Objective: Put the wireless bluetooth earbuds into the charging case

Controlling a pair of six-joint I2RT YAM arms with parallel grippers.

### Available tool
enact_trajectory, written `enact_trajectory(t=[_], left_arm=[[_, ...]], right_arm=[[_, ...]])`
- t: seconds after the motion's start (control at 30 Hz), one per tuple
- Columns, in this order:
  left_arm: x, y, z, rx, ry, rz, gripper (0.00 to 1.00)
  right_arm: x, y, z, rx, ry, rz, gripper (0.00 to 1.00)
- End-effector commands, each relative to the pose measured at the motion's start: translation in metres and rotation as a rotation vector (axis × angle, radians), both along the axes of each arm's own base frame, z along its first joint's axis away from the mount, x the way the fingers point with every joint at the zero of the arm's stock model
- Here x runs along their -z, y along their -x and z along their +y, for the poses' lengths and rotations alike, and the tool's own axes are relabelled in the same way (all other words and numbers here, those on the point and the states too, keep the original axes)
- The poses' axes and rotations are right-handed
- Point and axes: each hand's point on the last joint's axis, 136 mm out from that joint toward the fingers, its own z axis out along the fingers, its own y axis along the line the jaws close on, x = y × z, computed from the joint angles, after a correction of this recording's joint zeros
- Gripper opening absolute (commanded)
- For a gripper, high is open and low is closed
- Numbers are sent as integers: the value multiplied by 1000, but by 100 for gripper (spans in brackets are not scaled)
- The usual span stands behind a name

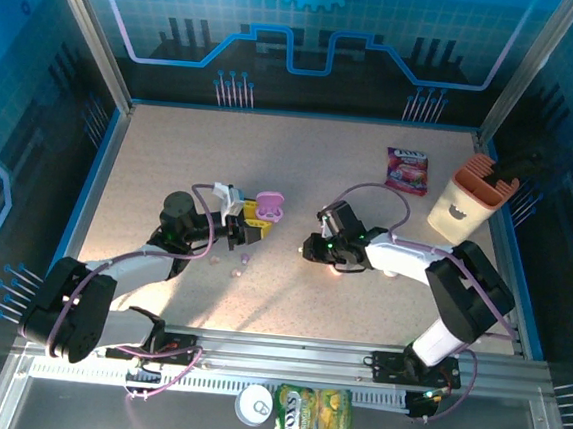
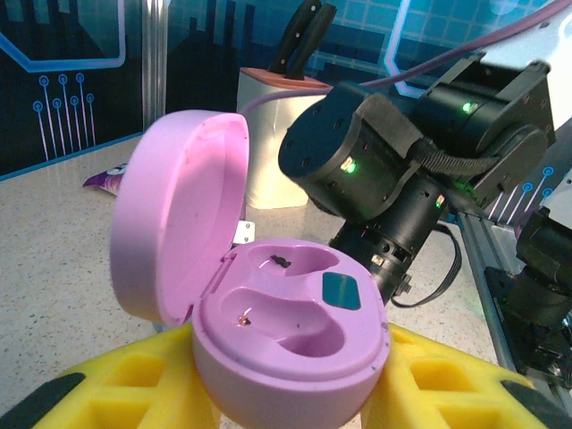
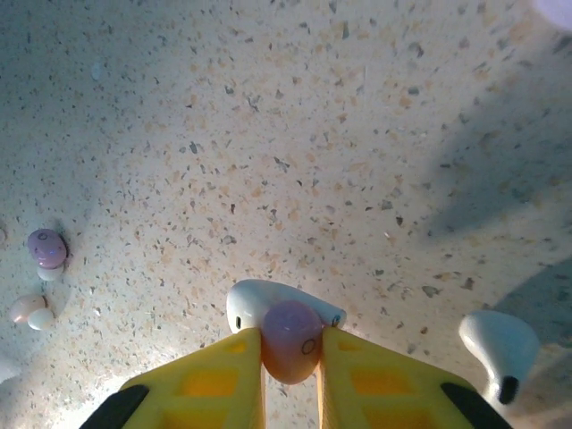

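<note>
Above the table (image 1: pixel 301 166), an open lilac case (image 2: pixel 295 335) is held clamped by the left gripper (image 1: pixel 253 224). A pink earbud (image 3: pixel 290 340) is pinched by the right gripper (image 3: pixel 291 362) at the tabletop, against a white earbud (image 3: pixel 255 302). A lilac earbud (image 3: pixel 46 248) is seen well apart.

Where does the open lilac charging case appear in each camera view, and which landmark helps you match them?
Top external: lilac charging case left of centre, at the left gripper's yellow fingers.
Left wrist: centre foreground, lid open.
Right wrist: a lilac blur at the top right corner may be it.
Shared landmark: the knife block, top external and left wrist.
</note>
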Motion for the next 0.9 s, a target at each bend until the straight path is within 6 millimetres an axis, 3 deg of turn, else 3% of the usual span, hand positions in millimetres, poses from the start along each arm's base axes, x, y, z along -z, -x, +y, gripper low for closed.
enact_trajectory(t=[0.0, 0.1, 0.23, 0.4, 0.67, 0.77, 0.87], left_arm=[[-2, 6, 4, 11, 2, -30, 39], [-2, 6, 4, 11, 1, -30, 39], [-2, 6, 4, 10, 2, -32, 39], [-3, 7, 4, 8, 2, -32, 39], [-4, 7, 6, -1, -6, -37, 39], [-5, 7, 7, -4, -7, -40, 39], [-6, 6, 8, -5, -7, -41, 39]], right_arm=[[-12, 1, -13, -37, 98, -31, 18], [-12, 1, -21, -60, 126, -17, 18], [-17, -6, -18, -133, 112, 27, 19], [-17, -4, 0, -239, 117, 59, 22], [-1, 12, 22, -334, 92, 153, 23], [2, 13, 17, -317, 113, 152, 25], [-3, 6, 9, -272, 134, 110, 34]])
